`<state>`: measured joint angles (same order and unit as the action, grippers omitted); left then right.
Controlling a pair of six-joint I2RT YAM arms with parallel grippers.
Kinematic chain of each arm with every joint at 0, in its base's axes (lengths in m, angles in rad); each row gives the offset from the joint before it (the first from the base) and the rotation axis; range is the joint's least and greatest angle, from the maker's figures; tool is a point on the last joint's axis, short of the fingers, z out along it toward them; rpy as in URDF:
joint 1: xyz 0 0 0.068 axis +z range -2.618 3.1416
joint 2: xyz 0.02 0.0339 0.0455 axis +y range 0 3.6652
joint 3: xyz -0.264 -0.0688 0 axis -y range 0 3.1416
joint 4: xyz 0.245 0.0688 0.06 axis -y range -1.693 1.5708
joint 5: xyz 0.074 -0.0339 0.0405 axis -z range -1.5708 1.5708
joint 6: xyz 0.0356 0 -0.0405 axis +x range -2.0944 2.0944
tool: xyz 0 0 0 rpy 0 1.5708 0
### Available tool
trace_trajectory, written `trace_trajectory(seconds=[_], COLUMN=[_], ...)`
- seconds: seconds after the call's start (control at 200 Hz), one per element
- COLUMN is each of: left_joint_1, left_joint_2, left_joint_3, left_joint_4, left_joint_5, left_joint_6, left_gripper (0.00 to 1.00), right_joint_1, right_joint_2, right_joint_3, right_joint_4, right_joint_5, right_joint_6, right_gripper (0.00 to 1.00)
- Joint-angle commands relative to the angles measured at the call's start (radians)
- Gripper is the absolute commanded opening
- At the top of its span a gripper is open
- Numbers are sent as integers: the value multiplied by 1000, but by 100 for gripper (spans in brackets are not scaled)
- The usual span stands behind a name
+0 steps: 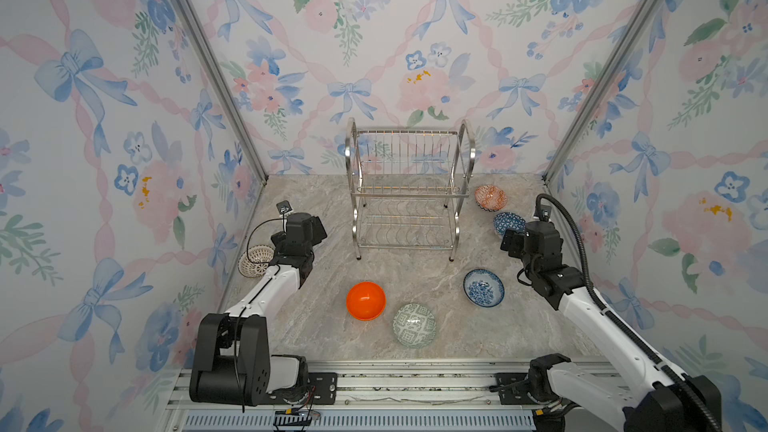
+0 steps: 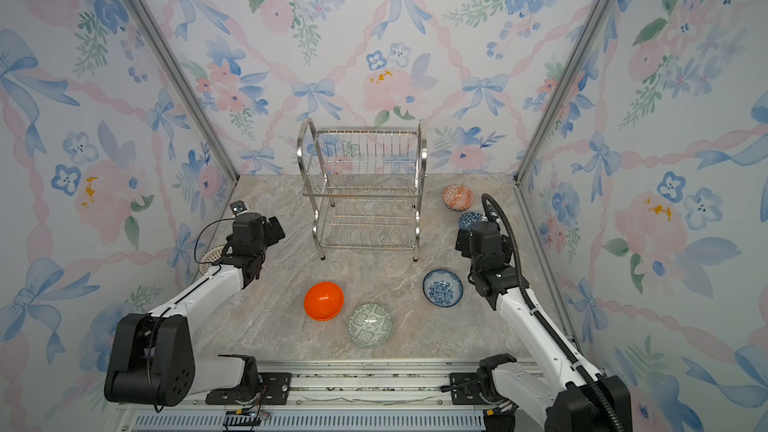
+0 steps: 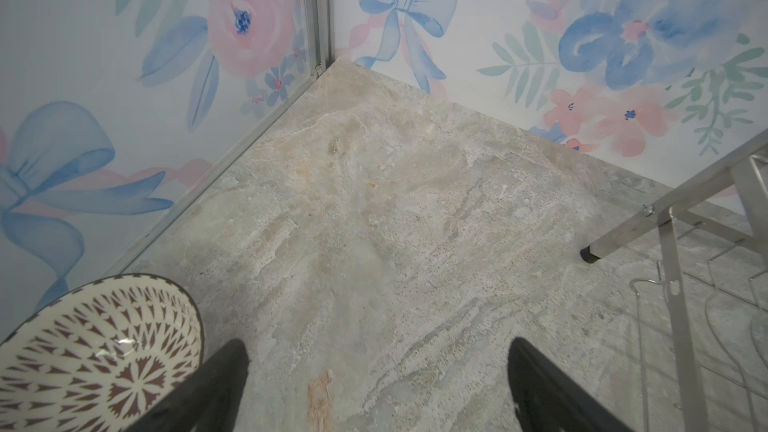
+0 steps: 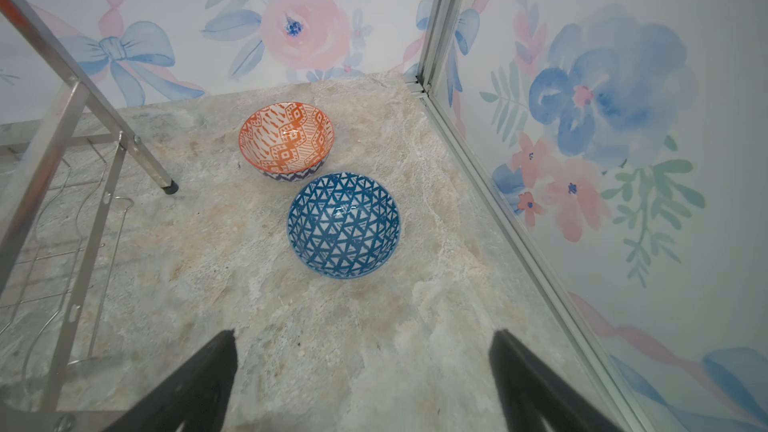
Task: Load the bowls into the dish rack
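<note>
Enclosure: wallpapered walls hem in the marbled desk (image 1: 415, 276) on three sides; a wide swing could strike them.
Dish rack (image 1: 405, 193): empty, standing at the back centre; it is light wire, so a bump might shove it.
Left end effector (image 3: 376, 351): fingers wide apart, holding nothing, beside the lattice bowl (image 1: 255, 260); that bowl sits hard by the wall, leaving little finger room.
Right end effector (image 4: 365, 336): spread and empty, facing the triangle bowl (image 4: 344, 225) and the orange-patterned bowl (image 4: 286, 137); they sit so close that lifting one may knock the other.
Front bowls: plain orange bowl (image 1: 365, 301), green-white bowl (image 1: 414, 324) and blue floral bowl (image 1: 483, 288) all rest on the desk; glossy rims could slip from a pinch.
</note>
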<state>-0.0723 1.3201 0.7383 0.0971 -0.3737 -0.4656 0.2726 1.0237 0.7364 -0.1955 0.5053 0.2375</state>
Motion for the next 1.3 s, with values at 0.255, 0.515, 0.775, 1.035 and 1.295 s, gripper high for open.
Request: trace_trajectory(seconds=[0.255, 0.515, 0.775, 1.035, 1.295], left_joint_1=[-2, -13, -64, -108, -117], left_joint_2=[-101, -171, -212, -215, -239], left_joint_3=[-66, -141, -161, -111, -112], left_joint_4=[-295, -293, -291, -292, -293], left_joint_5=[356, 458, 529, 530, 541], left_joint_6=[-312, -376, -450, -437, -462], left_gripper=[98, 98, 98, 98, 98], right_joint_1=[258, 347, 337, 314, 253], right_joint_2=[85, 249, 378, 471, 541], right_joint_3=[51, 134, 196, 221, 238], right_joint_4=[-97, -53, 12, 100, 173], right_joint_5=[-5, 2, -41, -70, -127], right_joint_6=[139, 173, 201, 213, 180], right_gripper=[97, 97, 98, 91, 73])
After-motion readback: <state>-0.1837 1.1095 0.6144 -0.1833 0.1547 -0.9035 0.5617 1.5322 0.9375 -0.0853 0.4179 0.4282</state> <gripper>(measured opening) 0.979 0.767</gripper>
